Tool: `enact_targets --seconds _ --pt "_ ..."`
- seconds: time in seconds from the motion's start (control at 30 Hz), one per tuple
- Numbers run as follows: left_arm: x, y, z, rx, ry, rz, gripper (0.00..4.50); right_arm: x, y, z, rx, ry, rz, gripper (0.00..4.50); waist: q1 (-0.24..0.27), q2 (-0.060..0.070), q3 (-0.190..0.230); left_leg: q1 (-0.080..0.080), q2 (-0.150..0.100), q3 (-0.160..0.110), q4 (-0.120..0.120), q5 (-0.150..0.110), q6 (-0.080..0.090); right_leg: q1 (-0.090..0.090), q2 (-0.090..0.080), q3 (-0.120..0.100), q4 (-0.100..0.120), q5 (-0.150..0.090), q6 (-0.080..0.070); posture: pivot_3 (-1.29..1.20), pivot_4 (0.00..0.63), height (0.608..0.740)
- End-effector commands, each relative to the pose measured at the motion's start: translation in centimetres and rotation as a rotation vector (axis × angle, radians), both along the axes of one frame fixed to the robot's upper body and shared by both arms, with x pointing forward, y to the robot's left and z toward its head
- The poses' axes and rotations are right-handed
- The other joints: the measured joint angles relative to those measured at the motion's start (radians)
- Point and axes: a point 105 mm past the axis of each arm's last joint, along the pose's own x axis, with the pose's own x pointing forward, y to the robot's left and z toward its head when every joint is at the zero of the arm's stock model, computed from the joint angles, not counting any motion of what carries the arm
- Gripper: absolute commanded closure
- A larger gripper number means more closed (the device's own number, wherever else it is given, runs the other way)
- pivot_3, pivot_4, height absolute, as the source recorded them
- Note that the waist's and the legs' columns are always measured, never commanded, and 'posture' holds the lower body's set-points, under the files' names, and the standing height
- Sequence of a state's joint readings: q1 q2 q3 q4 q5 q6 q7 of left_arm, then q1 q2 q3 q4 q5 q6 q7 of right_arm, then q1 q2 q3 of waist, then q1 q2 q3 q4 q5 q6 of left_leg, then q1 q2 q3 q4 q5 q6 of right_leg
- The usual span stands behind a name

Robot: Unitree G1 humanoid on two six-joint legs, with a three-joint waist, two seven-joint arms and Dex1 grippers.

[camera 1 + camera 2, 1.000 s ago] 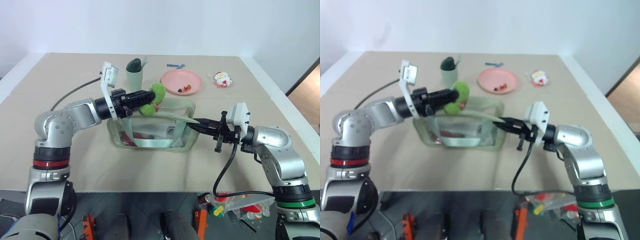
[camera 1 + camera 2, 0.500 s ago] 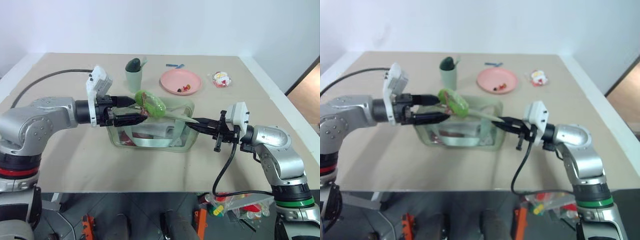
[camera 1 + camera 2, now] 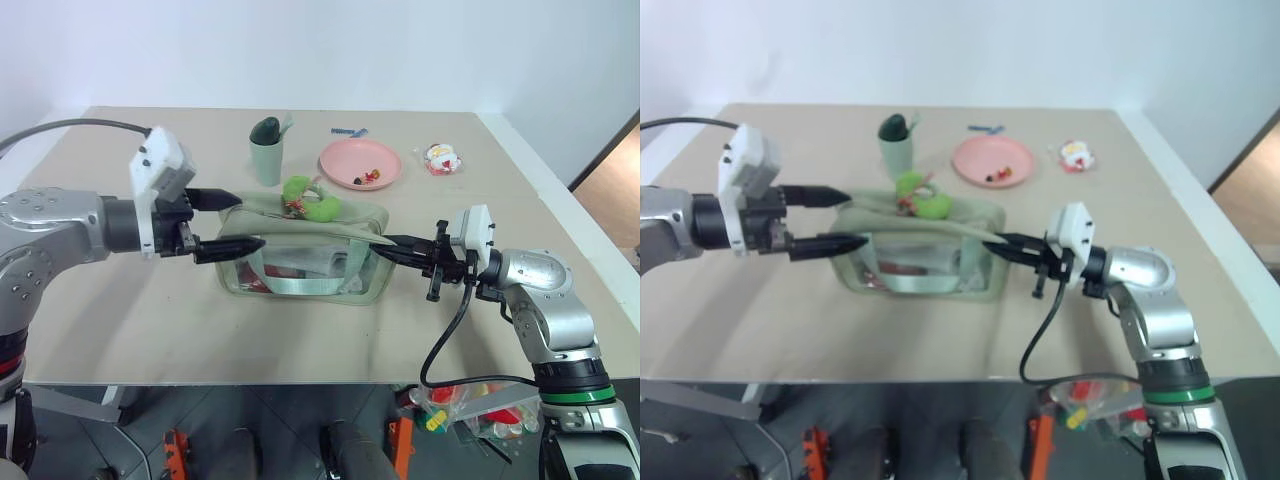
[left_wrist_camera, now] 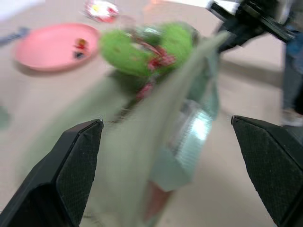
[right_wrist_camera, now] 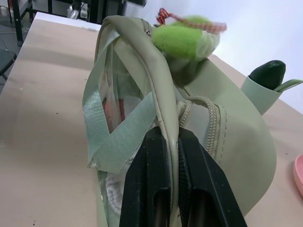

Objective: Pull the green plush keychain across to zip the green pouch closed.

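On your left, the left gripper stands wide open and empty just off the left end of the green pouch, which sits mid-surface. The green plush keychain lies loose on the pouch's top, nearer its left half, beside the zipper line. At the pouch's right end, the right gripper is pinched tight on the pouch's fabric edge.

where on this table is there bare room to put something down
Bare: the near strip of the beige table in front of the sage-green fabric pouch, and the far left corner. Crowded: behind the pouch, with the pale green cup and pink plate.
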State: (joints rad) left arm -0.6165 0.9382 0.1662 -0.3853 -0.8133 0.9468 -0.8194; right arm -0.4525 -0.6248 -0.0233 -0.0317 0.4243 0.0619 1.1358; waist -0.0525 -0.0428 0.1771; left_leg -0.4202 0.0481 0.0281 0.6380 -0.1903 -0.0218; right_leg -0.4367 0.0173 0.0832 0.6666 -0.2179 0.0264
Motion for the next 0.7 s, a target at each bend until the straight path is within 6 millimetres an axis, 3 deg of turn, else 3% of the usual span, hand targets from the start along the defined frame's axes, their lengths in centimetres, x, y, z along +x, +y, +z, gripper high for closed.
enact_targets --seconds 0.03,0.23,0.43,0.6,0.7 --pt "-0.2 1.1 0.5 -0.02 -0.097 0.065 0.01 -0.1 0.4 0.0 -0.017 -0.007 0.027 4.5 -0.001 0.0 0.0 0.0 0.0 0.0 0.0 0.0 0.0 0.0 0.0 0.0 0.0 0.0 0.0 0.0 0.15 0.74" --pt "-1.2 2.8 -3.4 -0.076 -0.063 0.182 0.01 -0.1 0.2 0.0 -0.022 -0.01 0.021 4.5 -0.003 0.0 0.0 0.002 0.001 0.002 -0.002 0.0 0.0 0.001 -0.001 0.0 0.0 0.0 -0.001 0.0 0.15 0.74" --pt "-0.4 3.4 -4.5 -0.12 -0.111 0.249 0.01 -0.1 0.3 0.1 -0.024 -0.012 0.023 4.5 0.003 0.0 0.0 0.002 0.001 0.001 -0.001 0.0 0.001 0.001 -0.001 -0.001 0.0 -0.001 -0.006 0.0 0.15 0.74" --pt "0.1 2.7 -4.1 -0.173 -0.133 0.234 1.5 0.0 0.2 0.3 -0.028 -0.017 0.024 4.5 0.002 0.0 0.0 0.005 0.0 0.002 0.0 0.001 0.001 0.003 -0.001 0.001 0.0 0.001 -0.006 0.0 0.15 0.74" --pt "0.1 2.0 -4.8 -0.182 -0.112 0.215 2.54 0.0 0.1 0.4 -0.031 -0.02 0.023 4.5 0.002 0.0 0.0 0.005 0.0 0.002 0.0 0.001 0.001 0.003 -0.001 0.001 0.0 0.001 -0.005 0.0 0.15 0.74"
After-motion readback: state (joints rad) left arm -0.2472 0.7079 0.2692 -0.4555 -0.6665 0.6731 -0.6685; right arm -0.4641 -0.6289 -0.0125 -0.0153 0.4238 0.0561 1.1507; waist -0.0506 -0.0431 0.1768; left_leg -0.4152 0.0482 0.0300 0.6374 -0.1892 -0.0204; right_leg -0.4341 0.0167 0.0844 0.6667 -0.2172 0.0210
